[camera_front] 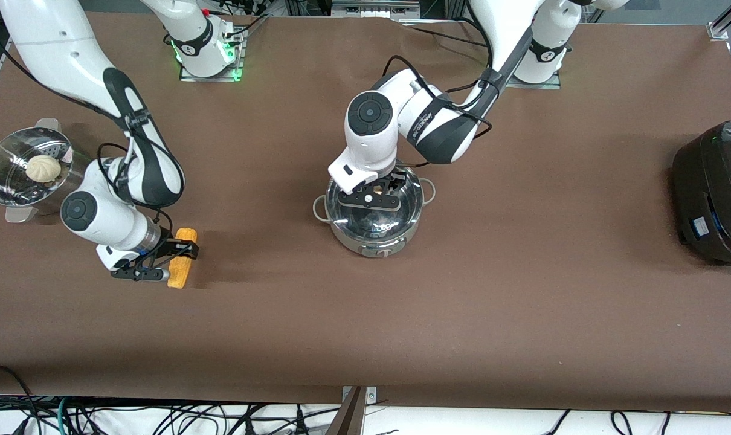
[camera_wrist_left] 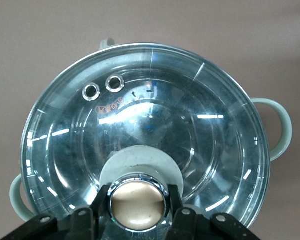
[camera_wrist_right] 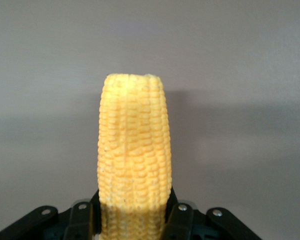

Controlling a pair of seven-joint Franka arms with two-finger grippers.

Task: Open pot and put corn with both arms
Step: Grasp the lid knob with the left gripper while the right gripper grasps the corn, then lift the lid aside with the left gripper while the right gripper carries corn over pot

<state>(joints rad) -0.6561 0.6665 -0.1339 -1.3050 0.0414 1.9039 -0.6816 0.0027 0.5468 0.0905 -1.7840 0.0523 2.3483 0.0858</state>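
The shiny steel pot (camera_front: pixel 374 237) stands mid-table with its glass lid (camera_front: pixel 382 216) on it. My left gripper (camera_front: pixel 370 199) is over the pot, shut on the lid's round knob (camera_wrist_left: pixel 138 205). The left wrist view shows the lid (camera_wrist_left: pixel 145 120) from above and the pot's grey loop handles (camera_wrist_left: pixel 281 127) at its sides. My right gripper (camera_front: pixel 178 260) is shut on the yellow corn (camera_front: pixel 178 278) above the table toward the right arm's end of the table. In the right wrist view the corn (camera_wrist_right: pixel 134 145) sticks out between the fingers (camera_wrist_right: pixel 181 215).
A perforated steel steamer basket (camera_front: pixel 3 187) with a bun (camera_front: pixel 43 168) stands at the right arm's end, farther from the front camera than the corn. A big black cooker (camera_front: pixel 716 187) stands at the left arm's end. Brown table lies between corn and pot.
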